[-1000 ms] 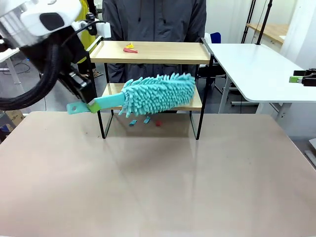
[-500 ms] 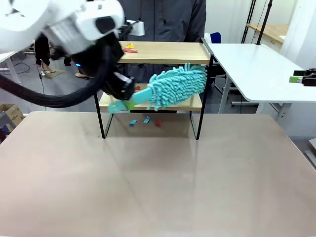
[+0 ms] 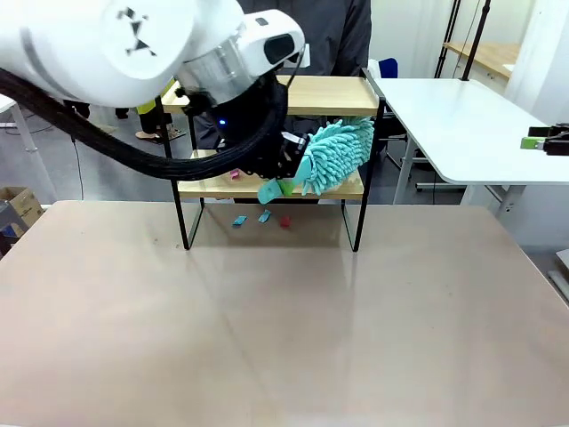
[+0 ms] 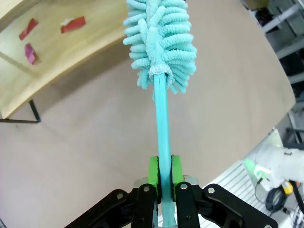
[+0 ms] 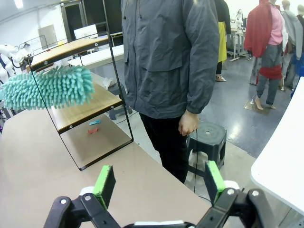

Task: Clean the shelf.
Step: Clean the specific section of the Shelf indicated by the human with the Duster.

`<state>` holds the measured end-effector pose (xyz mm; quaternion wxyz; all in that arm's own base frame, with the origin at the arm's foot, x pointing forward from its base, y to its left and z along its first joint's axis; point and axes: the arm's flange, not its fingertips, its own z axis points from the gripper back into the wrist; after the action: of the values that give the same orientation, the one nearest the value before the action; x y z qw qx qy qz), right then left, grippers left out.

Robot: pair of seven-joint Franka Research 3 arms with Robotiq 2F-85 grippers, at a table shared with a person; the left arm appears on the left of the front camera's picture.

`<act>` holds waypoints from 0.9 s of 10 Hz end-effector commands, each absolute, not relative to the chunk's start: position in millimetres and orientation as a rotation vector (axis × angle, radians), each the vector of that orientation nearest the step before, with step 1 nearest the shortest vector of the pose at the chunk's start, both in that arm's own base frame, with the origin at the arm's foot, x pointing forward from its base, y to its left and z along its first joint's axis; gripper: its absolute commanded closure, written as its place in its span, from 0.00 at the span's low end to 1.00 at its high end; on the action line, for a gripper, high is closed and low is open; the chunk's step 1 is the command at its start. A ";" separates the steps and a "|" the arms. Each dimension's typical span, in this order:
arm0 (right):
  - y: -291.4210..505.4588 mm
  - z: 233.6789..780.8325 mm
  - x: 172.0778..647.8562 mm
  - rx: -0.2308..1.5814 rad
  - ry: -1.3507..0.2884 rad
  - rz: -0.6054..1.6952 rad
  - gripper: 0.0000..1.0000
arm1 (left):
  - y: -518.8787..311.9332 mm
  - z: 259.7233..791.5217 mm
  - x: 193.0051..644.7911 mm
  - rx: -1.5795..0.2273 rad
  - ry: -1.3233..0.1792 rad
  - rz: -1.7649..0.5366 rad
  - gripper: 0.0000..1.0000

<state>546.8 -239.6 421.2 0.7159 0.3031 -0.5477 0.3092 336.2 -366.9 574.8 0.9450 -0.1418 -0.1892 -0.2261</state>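
The shelf [image 3: 331, 94] stands at the table's far side, a small rack with two wooden boards on a black frame. My left gripper [image 3: 277, 184] is in front of its lower board [image 3: 206, 186], shut on the handle of a teal fluffy duster [image 3: 338, 155]. The duster head lies over the right end of that board. In the left wrist view the green pads [image 4: 153, 172] clamp the teal handle [image 4: 162, 118], and the duster head [image 4: 161, 42] points past a shelf board [image 4: 61, 61] carrying red and pink scraps. My right gripper [image 5: 159, 184] is open, far to the right [image 3: 544, 140].
Blue and red scraps [image 3: 263, 218] lie on the table under the shelf. A pink scrap [image 3: 235, 174] sits on the lower board. A person in a grey jacket [image 5: 171, 71] stands just behind the shelf. A white table [image 3: 453, 124] adjoins at the right.
My left arm has swung right across the shelf front, carrying the duster along the lower board from its middle to its right end.
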 end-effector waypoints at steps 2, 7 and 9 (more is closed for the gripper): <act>-238.2 423.1 547.7 0.665 -1.211 0.689 0.00 | -403.9 560.7 345.8 -0.245 -0.433 -0.441 0.87; -238.2 423.1 547.7 0.665 -1.211 0.689 0.00 | -426.4 525.8 366.8 -0.201 -0.431 -0.379 0.87; -238.2 423.1 547.7 0.665 -1.211 0.689 0.00 | -425.4 514.6 370.1 -0.221 -0.407 -0.354 0.87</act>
<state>546.9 -239.6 421.2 0.7159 0.3032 -0.5477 0.3093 369.9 -418.8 513.2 0.9558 -0.1077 -0.1942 -0.1927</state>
